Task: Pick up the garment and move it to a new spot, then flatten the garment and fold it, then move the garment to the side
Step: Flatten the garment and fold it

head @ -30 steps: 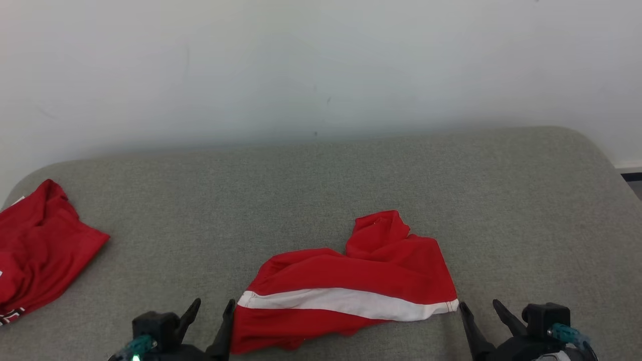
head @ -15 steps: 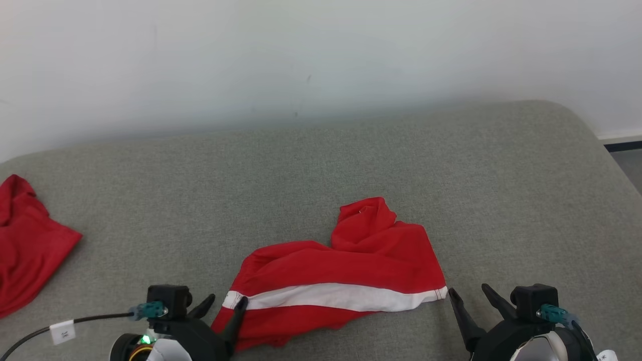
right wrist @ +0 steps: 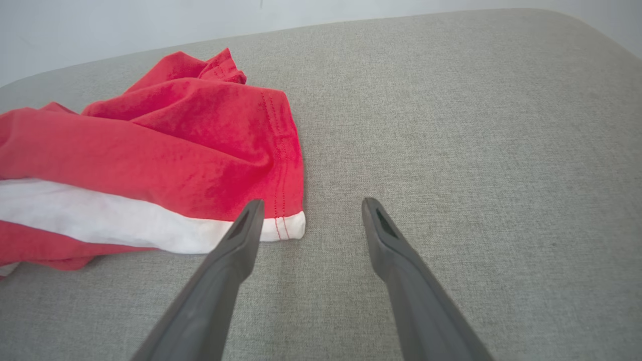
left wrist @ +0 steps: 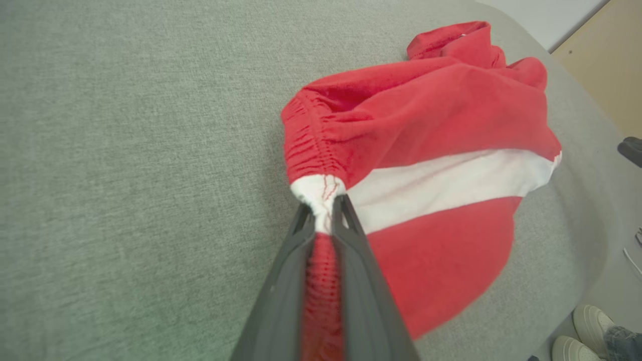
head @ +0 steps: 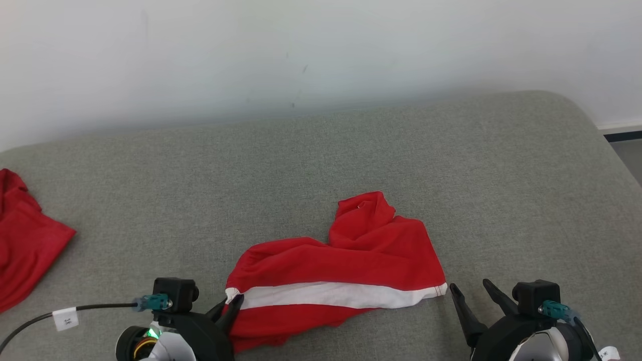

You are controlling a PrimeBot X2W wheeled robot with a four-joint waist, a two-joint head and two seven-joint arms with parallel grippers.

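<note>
One red garment with a white stripe lies crumpled near the bench's front edge. Left gripper jaws are clenched on its gathered waistband corner. Right gripper jaws are released, just beside the hem corner. Looks light and limp, likely sags, so take that hem too. Open room behind and right; another red cloth sits far left.

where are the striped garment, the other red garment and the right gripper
striped garment (head: 341, 295), head view, its white stripe
other red garment (head: 27, 245), head view, its middle
right gripper (right wrist: 312, 202), right wrist view, between its jaws
</note>
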